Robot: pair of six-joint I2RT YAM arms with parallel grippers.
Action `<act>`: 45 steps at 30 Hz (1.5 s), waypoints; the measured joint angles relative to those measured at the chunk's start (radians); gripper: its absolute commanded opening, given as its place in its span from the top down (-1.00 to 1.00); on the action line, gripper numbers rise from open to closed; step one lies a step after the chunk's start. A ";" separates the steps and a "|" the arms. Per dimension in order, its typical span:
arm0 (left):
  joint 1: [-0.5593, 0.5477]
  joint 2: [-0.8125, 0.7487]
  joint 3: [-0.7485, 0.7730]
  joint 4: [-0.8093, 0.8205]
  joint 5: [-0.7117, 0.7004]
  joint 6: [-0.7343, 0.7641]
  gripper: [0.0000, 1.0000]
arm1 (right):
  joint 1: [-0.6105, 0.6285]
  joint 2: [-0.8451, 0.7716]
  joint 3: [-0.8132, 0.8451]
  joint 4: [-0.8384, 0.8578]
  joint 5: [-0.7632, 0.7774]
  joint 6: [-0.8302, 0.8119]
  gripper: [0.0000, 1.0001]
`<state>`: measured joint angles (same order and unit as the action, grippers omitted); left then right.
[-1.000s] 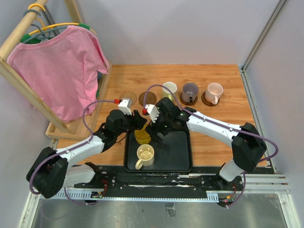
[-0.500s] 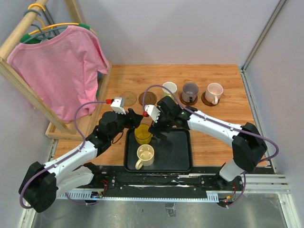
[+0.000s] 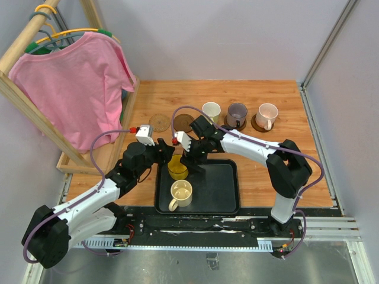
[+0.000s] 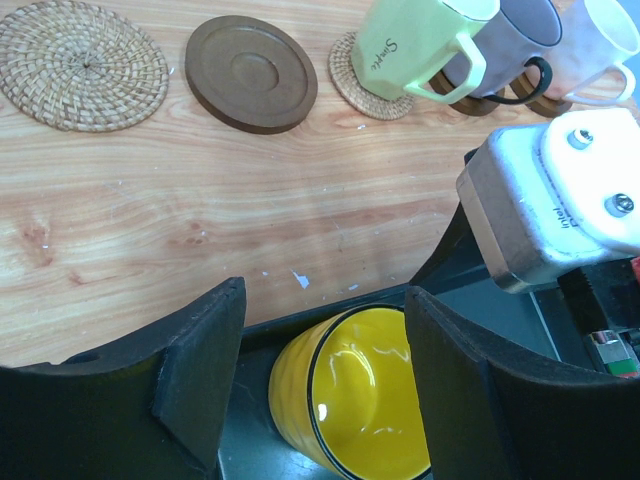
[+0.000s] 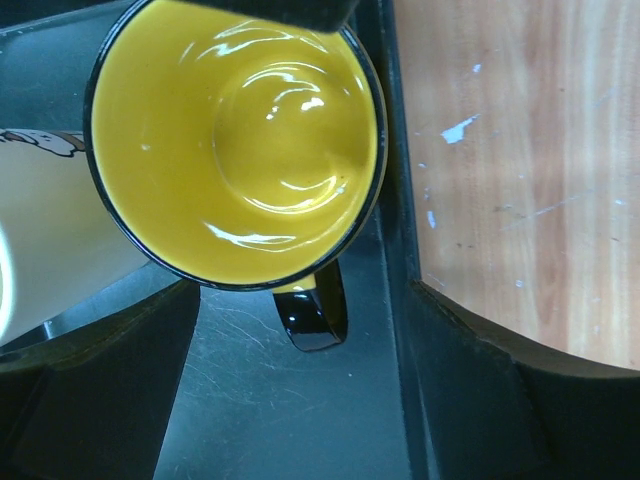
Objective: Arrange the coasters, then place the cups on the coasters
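Observation:
The yellow cup stands in the far left corner of the black tray. My left gripper is open and hovers above and behind this cup. My right gripper is open too, and its jaws flank the cup's black handle without touching it. The cream cup sits nearer in the tray. The whitish-green cup, purple cup and pink cup each stand on a coaster. A tan coaster and a dark brown coaster lie bare.
A wooden rack with a pink shirt borders the table's left side. The right arm's wrist housing hangs close beside my left fingers. The tray's raised rim runs just beside the yellow cup.
The left arm drew back to the left and its jaws widened clear of the yellow cup, which now stands upright. The right wrist shifted left over the cup's handle.

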<state>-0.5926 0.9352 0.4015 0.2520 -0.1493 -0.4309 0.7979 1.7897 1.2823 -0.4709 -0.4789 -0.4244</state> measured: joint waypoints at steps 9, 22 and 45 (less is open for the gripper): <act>0.000 -0.007 -0.010 -0.007 -0.016 -0.004 -0.39 | 0.000 0.013 0.000 0.006 -0.080 0.007 -0.22; 0.000 -0.009 -0.024 -0.008 -0.019 -0.015 -0.39 | 0.012 0.012 -0.089 0.090 -0.097 0.079 0.18; 0.000 -0.028 -0.052 -0.015 -0.031 -0.022 -0.40 | 0.045 0.008 -0.126 0.195 -0.050 0.151 0.98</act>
<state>-0.5926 0.9073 0.3492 0.2367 -0.1802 -0.4530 0.8433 1.7973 1.1568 -0.2760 -0.5285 -0.2729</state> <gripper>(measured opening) 0.695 0.228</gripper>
